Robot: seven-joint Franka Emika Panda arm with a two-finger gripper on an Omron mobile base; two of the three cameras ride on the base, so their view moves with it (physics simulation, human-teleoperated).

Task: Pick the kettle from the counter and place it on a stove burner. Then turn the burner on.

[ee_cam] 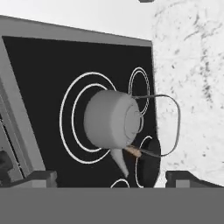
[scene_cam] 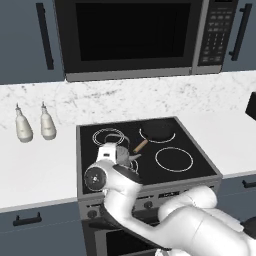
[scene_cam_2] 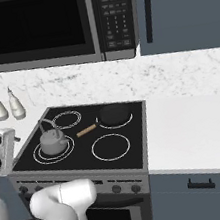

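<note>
We saw the counter (scene_cam_2: 197, 133) running plain white on both sides of the black glass stove (scene_cam_2: 138, 143), with a microwave (scene_cam_2: 42, 27) mounted above it. In the right base view the kettle (scene_cam_2: 52, 140) sat upright on the stove burner (scene_cam_2: 41, 156), the big double-ring marking at the front left of the glass, and nothing was gripping it. A dark pan (scene_cam_2: 114, 115) rested on the back right ring, its wooden handle (scene_cam_2: 86, 130) pointing toward the kettle without touching it. Two white bottles (scene_cam: 34, 125) stood side by side on the counter left of the stove, near the backsplash. In the hand view the gripper (ee_cam: 109, 178) was spread wide, its dark fingertips (ee_cam: 37, 177) standing apart at the bottom with the kettle beyond them, clear of both tips; its thin wire handle (ee_cam: 175, 124) arched out toward the marble backsplash
</note>
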